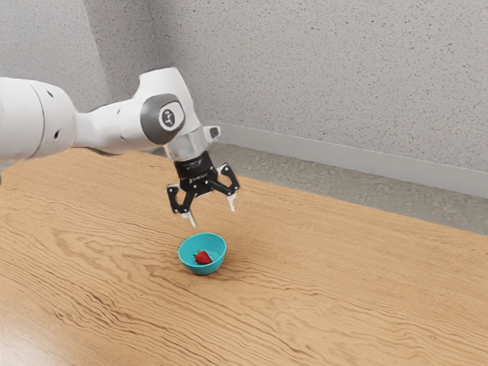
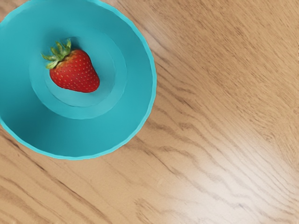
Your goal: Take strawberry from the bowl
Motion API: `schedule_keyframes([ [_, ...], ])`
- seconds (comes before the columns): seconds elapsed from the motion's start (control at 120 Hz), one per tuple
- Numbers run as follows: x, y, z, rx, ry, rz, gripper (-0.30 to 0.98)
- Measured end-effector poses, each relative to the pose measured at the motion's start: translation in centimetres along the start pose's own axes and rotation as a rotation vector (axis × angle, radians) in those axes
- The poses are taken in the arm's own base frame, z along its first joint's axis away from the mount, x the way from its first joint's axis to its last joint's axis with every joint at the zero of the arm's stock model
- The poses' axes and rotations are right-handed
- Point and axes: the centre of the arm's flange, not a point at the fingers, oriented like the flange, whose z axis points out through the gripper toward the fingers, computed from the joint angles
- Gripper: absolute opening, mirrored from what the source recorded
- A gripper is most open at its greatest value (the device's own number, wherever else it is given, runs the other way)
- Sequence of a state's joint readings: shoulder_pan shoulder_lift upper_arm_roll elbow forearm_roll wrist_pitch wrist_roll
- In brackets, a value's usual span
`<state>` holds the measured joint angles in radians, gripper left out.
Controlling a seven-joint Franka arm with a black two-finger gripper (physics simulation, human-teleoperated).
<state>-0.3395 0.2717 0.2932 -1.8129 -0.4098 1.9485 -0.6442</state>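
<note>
The claw (image 1: pixel 213 216) stands wide open and empty, above the bowl (image 1: pixel 205 270). The strawberry (image 1: pixel 203 258) lies inside, below the claw, offset toward the exterior view's left. The exterior view gives the height gap; the wrist view adds leaf-to-tip axis and clearance from the bowl's walls

Bright, soft light lays a pale glare on the wooden table (image 2: pixel 233 196).
</note>
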Motion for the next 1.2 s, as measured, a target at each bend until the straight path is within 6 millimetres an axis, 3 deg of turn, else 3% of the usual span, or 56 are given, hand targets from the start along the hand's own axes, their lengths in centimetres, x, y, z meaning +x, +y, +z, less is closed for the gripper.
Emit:
schedule_keyframes([
  [0.067,-0.4,-1.2,-0.8,-0.038,-0.019,-0.115,0.68],
  [0.192,-2.2,-2.0,1.0,0.029,0.027,-0.193,0.57],
  [0.367,-0.5,-1.7,3.2,0.106,0.221,-0.22,0.43],
  [0.5,-1.4,-0.8,4.9,0.11,0.265,-0.241,0.38],
  [0.692,-1.0,-1.5,6.8,0.12,0.28,-0.321,0.33],
  [0.85,-0.5,-1.3,7.3,0.105,0.296,-0.37,0.26],
  [1.2,1.3,-2.0,8.7,0.098,0.314,-0.465,0.25],
])
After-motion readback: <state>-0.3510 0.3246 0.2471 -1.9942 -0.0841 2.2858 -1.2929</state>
